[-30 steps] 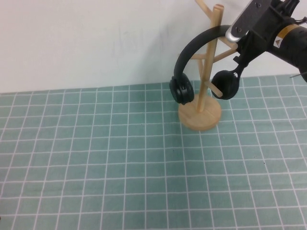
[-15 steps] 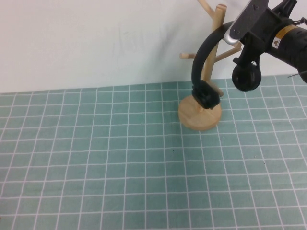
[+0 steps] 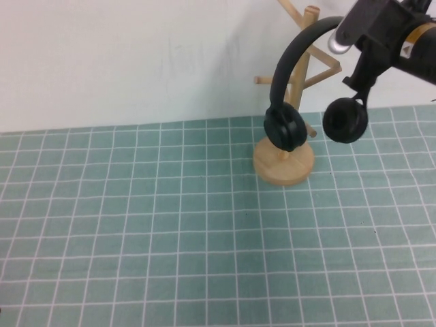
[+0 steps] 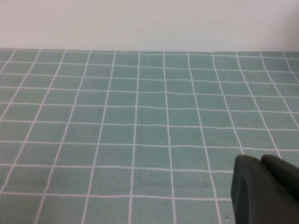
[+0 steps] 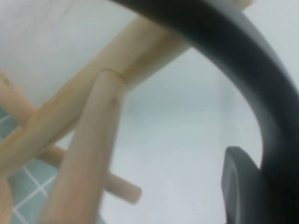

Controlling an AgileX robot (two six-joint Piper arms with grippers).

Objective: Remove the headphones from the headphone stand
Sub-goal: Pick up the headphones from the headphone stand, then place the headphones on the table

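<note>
The black headphones [image 3: 285, 127] hang from my right gripper [image 3: 338, 37], which is shut on the headband near its top at the upper right of the high view. One ear cup hangs in front of the wooden headphone stand [image 3: 283, 163], the other [image 3: 345, 120] to its right. The headband [image 5: 243, 60] crosses close in front of the stand's pegs [image 5: 88, 154] in the right wrist view, beside one dark finger [image 5: 240, 186]. I cannot tell if it touches a peg. My left gripper [image 4: 259, 159] shows only in its wrist view, shut and empty above the cloth.
A green checked cloth [image 3: 170, 231] covers the table, with a white wall [image 3: 136, 54] right behind the stand. The stand's upper pegs [image 3: 312, 10] stick out next to my right gripper.
The headphones have swung right and turned: the left ear cup went from left of the pole to in front of it. My right gripper has shifted slightly right, holding the headband.
</note>
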